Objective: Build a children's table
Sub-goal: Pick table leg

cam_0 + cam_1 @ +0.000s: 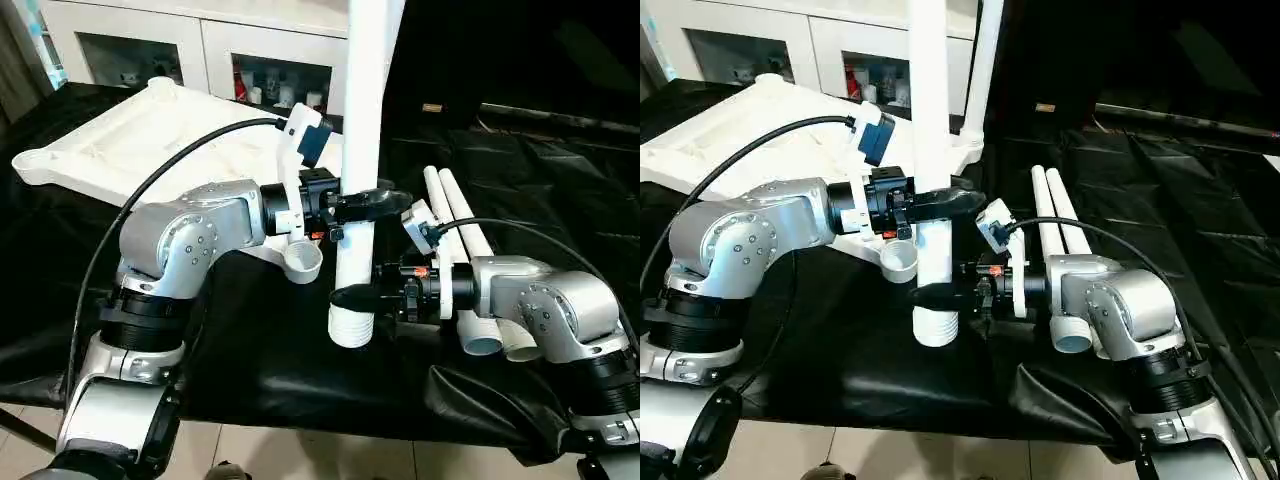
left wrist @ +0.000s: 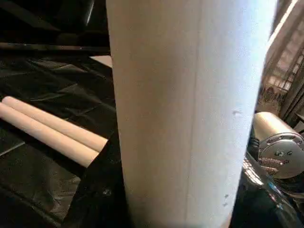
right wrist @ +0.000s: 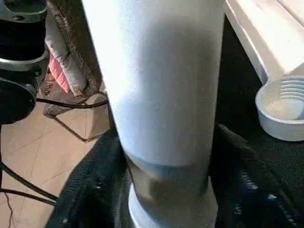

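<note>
Tabletop (image 1: 130,135) lies underside up on the black-covered surface (image 1: 270,350), far left, w/ a corner socket (image 1: 303,262) at its near edge. One leg (image 1: 358,170) stands upright, long axis vertical, threaded end down, just right of that socket. Left end effector (image 1: 362,203) clamped on leg mid-shaft; right end effector (image 1: 352,297) clamped lower, near the threads. Two spare legs (image 1: 462,225) lie side by side at right. Open surface in front.

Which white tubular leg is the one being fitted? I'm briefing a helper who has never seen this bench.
Start at the white plastic ribbed table top lying on the black sheet. Just off its near corner socket, one white tubular leg stands upright between the left gripper and right gripper. Unlike the white legs lying flat beside it, its threaded end points down.
</note>
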{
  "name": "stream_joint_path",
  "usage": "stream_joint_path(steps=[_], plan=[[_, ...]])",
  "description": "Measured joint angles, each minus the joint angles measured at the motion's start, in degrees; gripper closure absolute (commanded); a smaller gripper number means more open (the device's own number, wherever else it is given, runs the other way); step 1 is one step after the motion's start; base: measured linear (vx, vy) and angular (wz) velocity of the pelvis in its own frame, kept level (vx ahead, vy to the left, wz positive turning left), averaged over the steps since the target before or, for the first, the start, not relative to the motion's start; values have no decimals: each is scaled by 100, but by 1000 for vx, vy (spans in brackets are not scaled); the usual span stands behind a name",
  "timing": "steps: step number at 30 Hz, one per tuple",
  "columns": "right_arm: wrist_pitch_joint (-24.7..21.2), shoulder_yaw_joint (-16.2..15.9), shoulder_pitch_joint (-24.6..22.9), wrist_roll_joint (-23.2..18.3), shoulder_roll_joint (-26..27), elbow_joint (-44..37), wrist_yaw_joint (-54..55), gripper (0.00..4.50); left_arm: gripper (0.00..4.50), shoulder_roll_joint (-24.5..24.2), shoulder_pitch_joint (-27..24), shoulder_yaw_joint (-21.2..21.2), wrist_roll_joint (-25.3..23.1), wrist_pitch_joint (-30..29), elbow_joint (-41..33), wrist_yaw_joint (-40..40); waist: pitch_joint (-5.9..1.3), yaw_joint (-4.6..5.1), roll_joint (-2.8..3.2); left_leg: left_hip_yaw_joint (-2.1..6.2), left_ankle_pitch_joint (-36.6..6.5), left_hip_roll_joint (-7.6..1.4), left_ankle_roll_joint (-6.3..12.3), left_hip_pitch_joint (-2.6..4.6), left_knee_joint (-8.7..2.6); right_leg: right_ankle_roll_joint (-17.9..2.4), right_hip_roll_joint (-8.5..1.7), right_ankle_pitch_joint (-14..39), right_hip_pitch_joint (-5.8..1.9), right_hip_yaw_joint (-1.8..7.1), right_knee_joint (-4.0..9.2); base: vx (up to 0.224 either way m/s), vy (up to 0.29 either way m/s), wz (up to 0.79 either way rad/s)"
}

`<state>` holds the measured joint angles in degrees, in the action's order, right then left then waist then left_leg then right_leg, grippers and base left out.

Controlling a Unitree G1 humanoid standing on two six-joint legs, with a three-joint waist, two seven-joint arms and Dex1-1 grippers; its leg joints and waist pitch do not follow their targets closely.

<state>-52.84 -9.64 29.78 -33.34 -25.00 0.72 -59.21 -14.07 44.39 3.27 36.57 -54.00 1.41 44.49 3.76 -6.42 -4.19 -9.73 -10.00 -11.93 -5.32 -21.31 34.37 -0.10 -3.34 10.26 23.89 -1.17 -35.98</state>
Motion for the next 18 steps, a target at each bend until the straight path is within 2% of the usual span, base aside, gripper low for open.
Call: stream_joint_path(steps=[2,11,12,14,18], plan=[[60,-27,0,0,6,0,0,247,265,15,0,-8,6,0,0,-10,-1,0,-1,0,0,0,0,0,1,0,0,0,0,0,-1,0,0,0],[182,-50,0,38,34,2,-5,254,265,71,0,-40,35,-3,0,-35,-2,-1,-4,0,0,0,0,0,3,0,0,0,-1,0,-2,0,0,0],[192,-50,0,44,38,2,-7,219,265,73,0,-45,35,-3,0,-36,-2,-2,-4,0,0,0,0,1,4,-1,0,0,-1,0,-3,0,0,0],[193,-50,0,44,46,2,-8,185,265,72,0,-46,35,-3,0,-35,-2,-1,-4,0,0,0,0,1,5,-1,0,0,-1,0,-4,0,0,0],[195,-120,0,55,71,23,5,185,265,80,0,-35,33,50,0,-14,-3,-1,-5,0,0,0,0,0,7,-1,0,-1,-1,0,-4,0,0,0]])
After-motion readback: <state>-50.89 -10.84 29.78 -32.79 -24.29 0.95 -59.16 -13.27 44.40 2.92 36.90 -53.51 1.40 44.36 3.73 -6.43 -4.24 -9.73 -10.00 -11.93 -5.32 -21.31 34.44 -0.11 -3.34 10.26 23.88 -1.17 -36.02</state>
